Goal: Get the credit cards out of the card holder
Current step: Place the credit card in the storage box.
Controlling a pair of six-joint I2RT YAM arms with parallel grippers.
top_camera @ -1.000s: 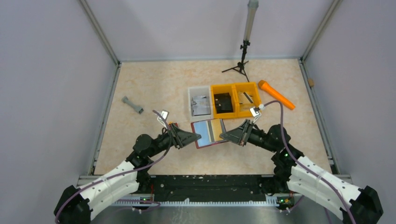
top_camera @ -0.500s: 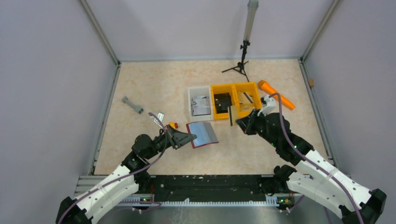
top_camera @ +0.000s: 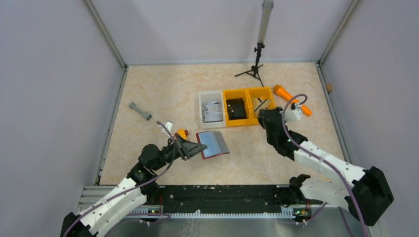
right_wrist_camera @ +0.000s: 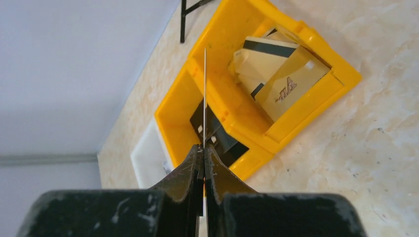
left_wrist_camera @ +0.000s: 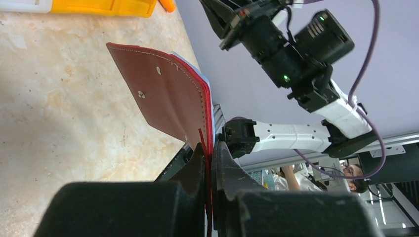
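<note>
Left jaws clamp the card holder [left_wrist_camera: 163, 98]; right jaws pinch what seems a credit card [right_wrist_camera: 204, 98] edge-on over yellow bins [right_wrist_camera: 306, 106].

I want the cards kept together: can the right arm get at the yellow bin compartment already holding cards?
Probably yes: the right pincer, shut on a card, hangs at the yellow bin, and its compartment with loose cards is open-topped, nothing between.

From above I see the card holder [top_camera: 213, 143] near the table's middle, its left edge pinched in my left gripper [top_camera: 197, 148]. Behind it sits a row of three bins [top_camera: 225, 107], with cards [right_wrist_camera: 276, 69] in the rightmost. My right gripper [top_camera: 260, 115] hangs over that row, pinching one card [right_wrist_camera: 204, 89] edge-on. A tripod [top_camera: 255, 69] stands farther back, and a dumbbell-shaped piece [top_camera: 140, 111] lies far left.
</note>
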